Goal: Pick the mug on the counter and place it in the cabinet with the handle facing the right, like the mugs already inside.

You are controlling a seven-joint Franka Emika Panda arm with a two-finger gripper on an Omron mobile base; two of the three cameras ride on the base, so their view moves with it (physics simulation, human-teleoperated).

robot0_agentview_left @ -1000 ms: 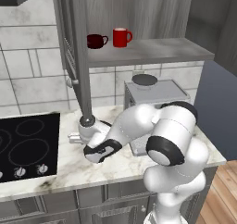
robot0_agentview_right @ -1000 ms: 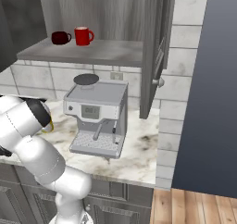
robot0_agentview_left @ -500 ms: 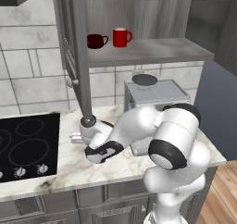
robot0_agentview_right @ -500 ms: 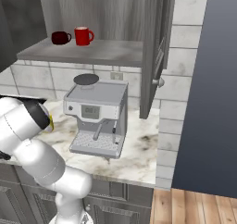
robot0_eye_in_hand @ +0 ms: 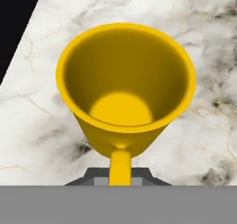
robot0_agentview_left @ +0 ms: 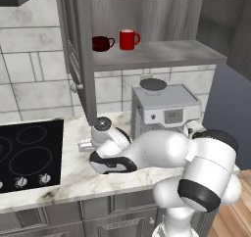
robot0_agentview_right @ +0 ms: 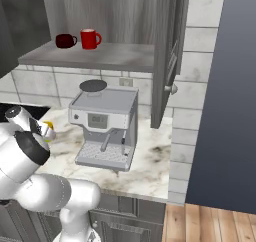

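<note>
The yellow mug [robot0_eye_in_hand: 125, 89] stands on the white counter [robot0_eye_in_hand: 203, 140], right beside the hand. Its handle [robot0_eye_in_hand: 120, 165] points to 6 o'clock. I cannot tell if the gripper [robot0_agentview_left: 100, 133] is holding anything.

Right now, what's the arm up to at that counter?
The arm is bent low over the counter, with its tool at the yellow mug's handle. The hand view looks down at a slant into the upright, empty mug, its handle pointing toward the tool. Whether the tool is open or closed can't be told. The cabinet stands open, with a red mug and a dark maroon mug on its shelf.
</note>
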